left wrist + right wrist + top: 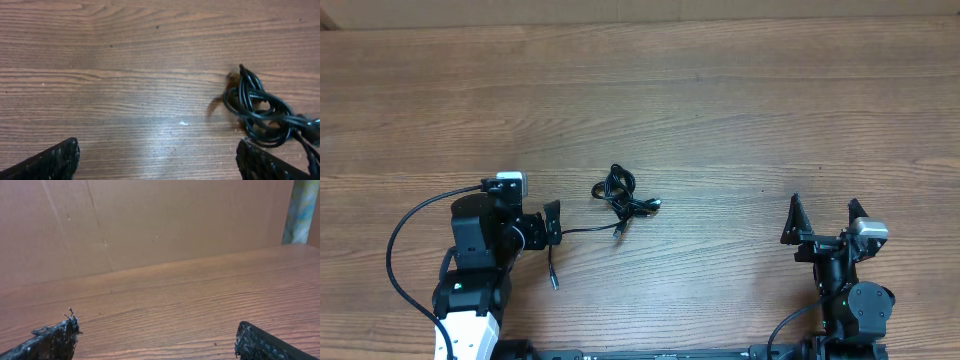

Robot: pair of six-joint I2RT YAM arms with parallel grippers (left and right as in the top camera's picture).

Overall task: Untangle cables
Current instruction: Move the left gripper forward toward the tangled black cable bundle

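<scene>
The cables (623,195) lie as a small black knotted clump on the wooden table (720,110), left of centre. One thin strand (585,232) trails from the clump toward my left gripper (530,220) and ends in a plug (554,282) near the front edge. In the left wrist view the clump (260,107) sits just beyond my right fingertip (260,160), and the left gripper (157,160) is open with only bare wood between its fingers. My right gripper (826,215) stands far to the right of the clump, open and holding nothing (157,337).
A brown cardboard wall (150,225) rises behind the table's far edge. Thick black wires (405,235) loop beside the left arm's base, and another runs by the right arm's base (790,325).
</scene>
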